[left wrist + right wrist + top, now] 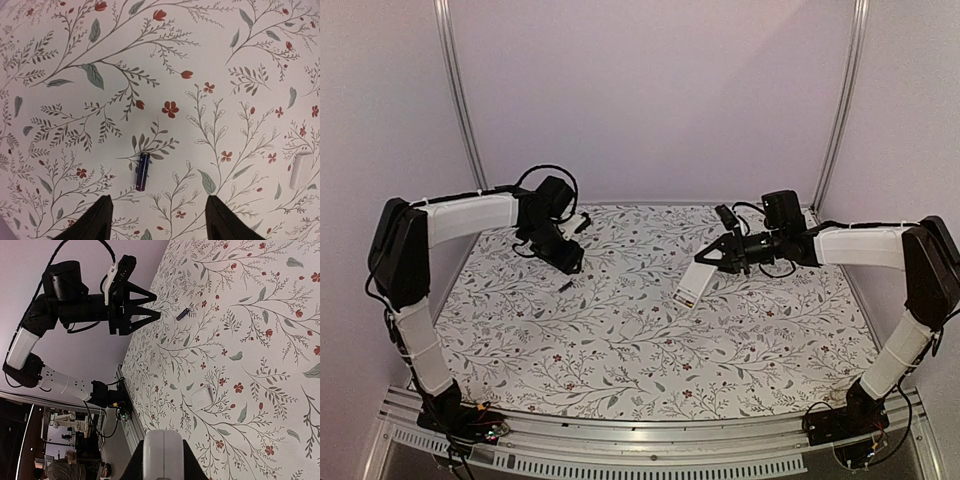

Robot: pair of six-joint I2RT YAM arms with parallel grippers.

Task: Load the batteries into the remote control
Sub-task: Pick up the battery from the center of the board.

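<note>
One battery [142,171], a slim dark blue cylinder, lies on the floral tablecloth just ahead of my left gripper [157,224], which hovers over it with both jaws wide apart and empty. The top view shows this battery [564,285] just in front of the left gripper [570,264]. My right gripper [712,262] is shut on the white remote control [691,285] and holds it tilted above the table's middle. In the right wrist view the remote's rounded white end [162,452] sits between the fingers, with the battery [182,314] and the left gripper [156,306] far off.
A small white rectangular plastic piece [202,396] lies flat on the cloth below the held remote; it also shows at the right edge of the left wrist view [302,170]. The metal rail [650,440] runs along the table's near edge.
</note>
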